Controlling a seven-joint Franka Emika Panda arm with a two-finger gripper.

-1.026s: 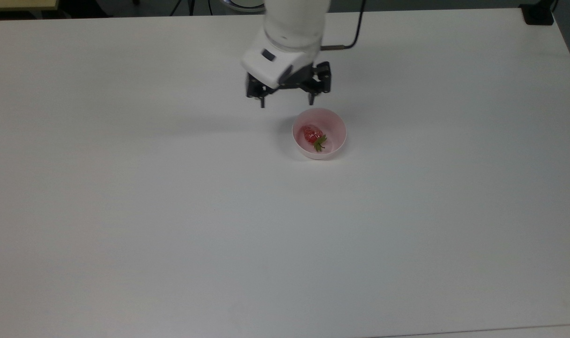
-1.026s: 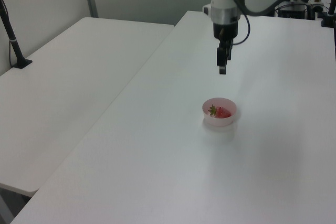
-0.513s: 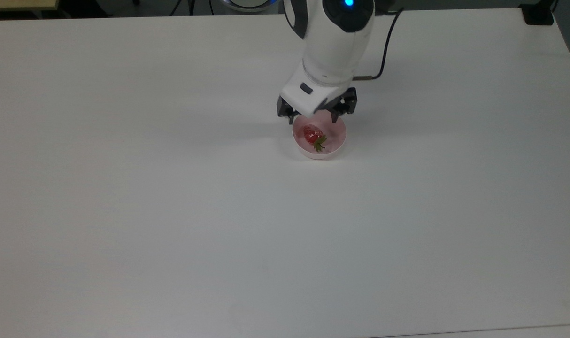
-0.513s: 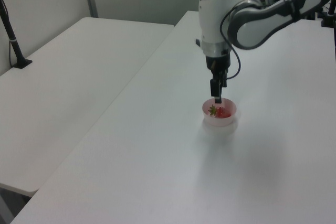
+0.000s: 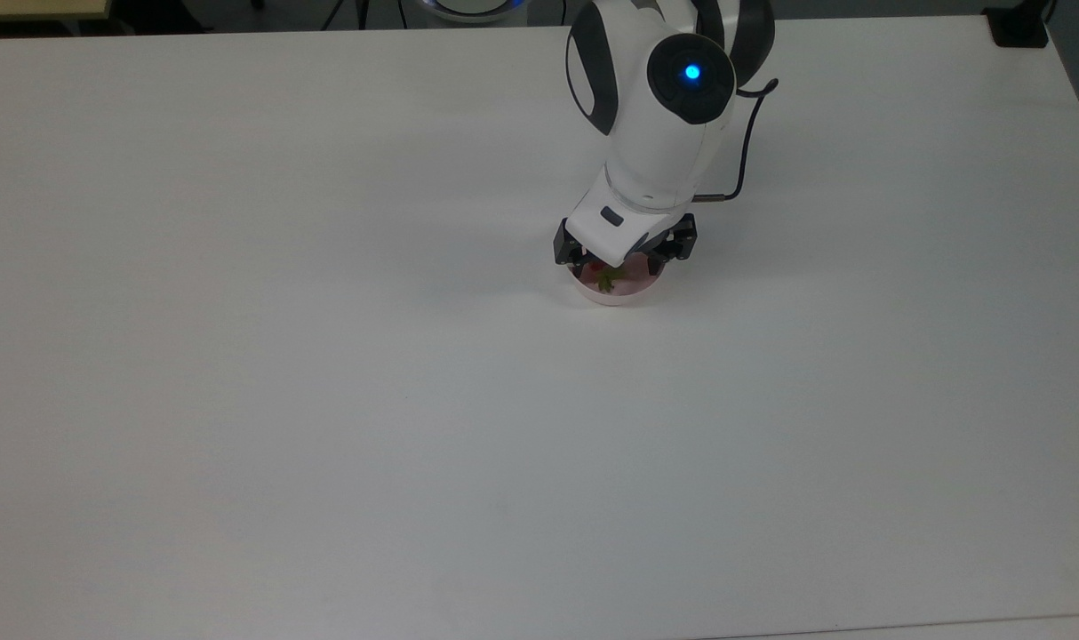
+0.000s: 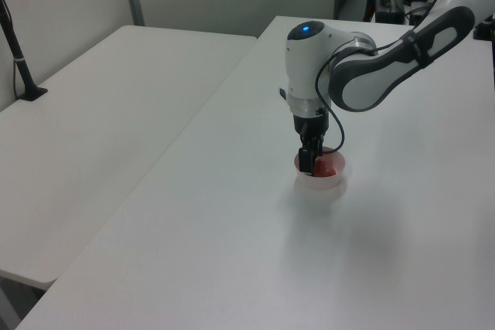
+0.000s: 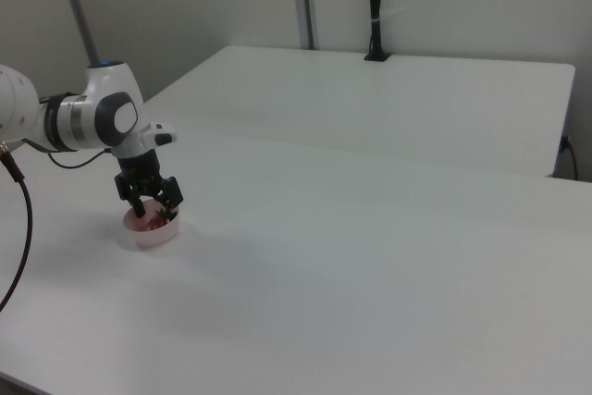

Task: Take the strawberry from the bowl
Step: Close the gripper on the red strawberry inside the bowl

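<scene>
The gripper [image 5: 624, 264] reaches down into the pale pink bowl [image 5: 617, 294], fingers spread apart on either side of the strawberry [image 6: 328, 165], which lies inside the bowl between them. The bowl sits on the white tabletop [image 5: 326, 400], nearer its far edge in the top view.

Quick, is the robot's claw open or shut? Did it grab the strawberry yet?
Gripper: open, lowered into the bowl, fingers either side of the strawberry. Not holding it yet.
</scene>
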